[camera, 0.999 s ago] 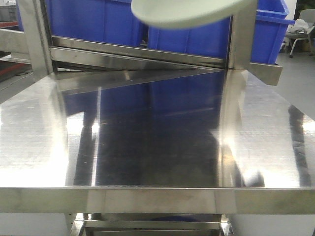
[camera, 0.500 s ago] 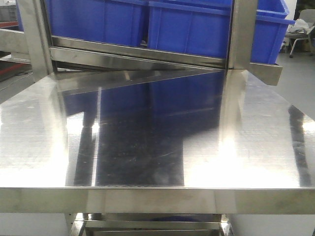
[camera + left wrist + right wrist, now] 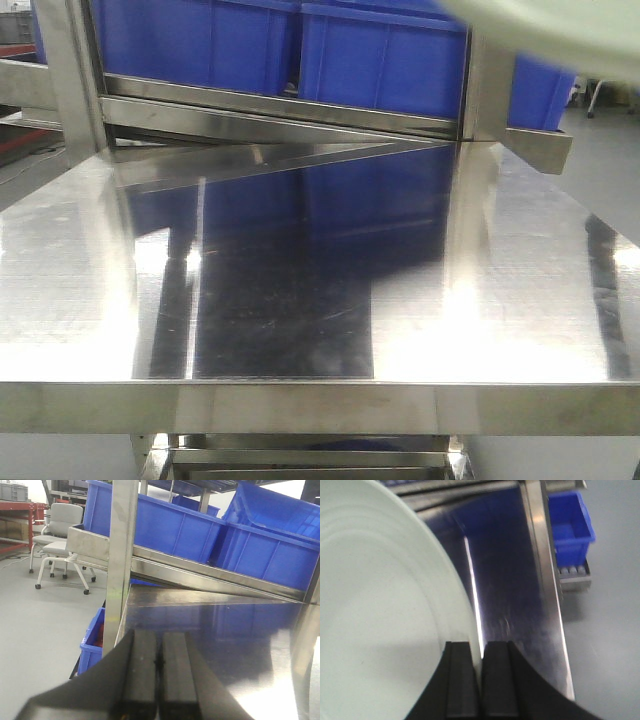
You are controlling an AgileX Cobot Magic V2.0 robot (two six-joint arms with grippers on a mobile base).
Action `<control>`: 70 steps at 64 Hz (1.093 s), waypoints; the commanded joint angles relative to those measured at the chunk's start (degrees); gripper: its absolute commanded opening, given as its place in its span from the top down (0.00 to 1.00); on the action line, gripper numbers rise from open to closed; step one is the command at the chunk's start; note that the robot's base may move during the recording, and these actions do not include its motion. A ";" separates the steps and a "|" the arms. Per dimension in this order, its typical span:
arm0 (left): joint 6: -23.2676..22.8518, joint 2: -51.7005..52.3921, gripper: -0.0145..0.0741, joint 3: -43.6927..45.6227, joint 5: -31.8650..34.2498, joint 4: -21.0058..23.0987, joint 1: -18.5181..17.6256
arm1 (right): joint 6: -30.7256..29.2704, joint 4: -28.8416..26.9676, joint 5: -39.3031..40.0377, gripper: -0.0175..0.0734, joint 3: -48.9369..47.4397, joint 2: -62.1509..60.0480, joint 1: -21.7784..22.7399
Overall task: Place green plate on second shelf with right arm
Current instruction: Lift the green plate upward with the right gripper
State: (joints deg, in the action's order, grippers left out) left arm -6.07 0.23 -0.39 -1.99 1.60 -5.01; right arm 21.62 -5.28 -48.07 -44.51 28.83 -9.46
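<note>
The green plate (image 3: 560,35) shows as a pale blurred edge in the top right corner of the front view, high above the shiny steel shelf (image 3: 300,250). In the right wrist view the green plate (image 3: 380,605) fills the left side. My right gripper (image 3: 481,645) is shut on its rim, one finger on each face, with the steel surface (image 3: 510,595) below. My left gripper (image 3: 160,635) is shut with nothing in it, well above the height of the shelf's surface and out of the front view. I cannot tell which level of the rack is the second shelf.
Blue plastic bins (image 3: 380,60) sit on a sloped steel rail behind the shelf. Steel uprights stand at the back left (image 3: 70,80) and back right (image 3: 490,90). A small blue bin (image 3: 570,525) stands on the floor to the right, and an office chair (image 3: 57,535) to the left.
A second ago the plate was at the top centre of the front view. Half a second ago it was out of that view. Now its edge shows at the top right.
</note>
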 commanded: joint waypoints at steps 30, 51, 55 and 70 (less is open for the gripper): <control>-0.19 0.93 0.69 -2.34 5.22 0.47 -0.39 | -1.45 15.14 31.47 0.75 21.45 -10.13 0.22; -0.19 0.93 0.69 -2.34 5.22 0.47 -0.39 | -3.71 15.18 39.89 0.75 23.91 -10.13 0.22; -0.19 0.93 0.69 -2.34 5.22 0.47 -0.39 | -3.71 15.12 39.96 0.75 23.91 -10.13 0.22; -0.19 0.93 0.69 -2.34 5.22 0.47 -0.39 | -3.65 15.00 39.90 0.75 23.91 -10.13 0.22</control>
State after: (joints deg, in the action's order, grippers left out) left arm -6.07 0.23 -0.39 -1.99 1.60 -5.01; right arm 18.13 9.22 -14.82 -18.73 18.50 -9.46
